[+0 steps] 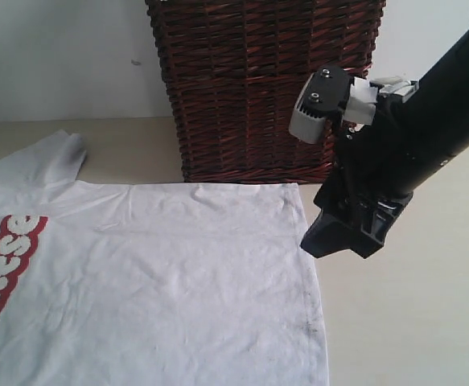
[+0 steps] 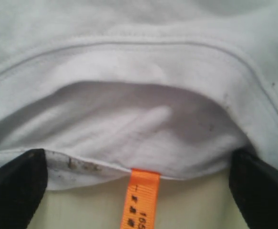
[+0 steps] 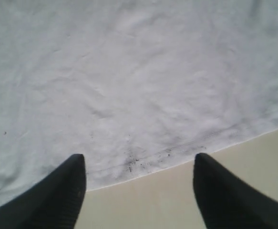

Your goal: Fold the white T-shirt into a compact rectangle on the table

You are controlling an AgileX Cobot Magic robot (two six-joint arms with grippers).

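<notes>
The white T-shirt (image 1: 178, 273) lies spread flat on the table (image 1: 411, 322), with red lettering (image 1: 9, 257) at its left. My right gripper (image 1: 331, 240) hovers just off the shirt's hem on the right. In the right wrist view it (image 3: 139, 159) is open, with nothing between its dark fingers (image 3: 57, 195), above the hem edge (image 3: 143, 164) marked by dark specks. My left gripper (image 2: 138, 157) is out of the exterior view. Its jaws stand wide open on either side of the collar (image 2: 129, 143) and the orange tag (image 2: 141, 200), holding nothing.
A dark wicker basket (image 1: 266, 88) stands at the back, just behind the shirt's far edge and close to my right arm (image 1: 435, 121). A pale wall (image 1: 57, 56) rises behind it. Bare table shows to the right of the hem.
</notes>
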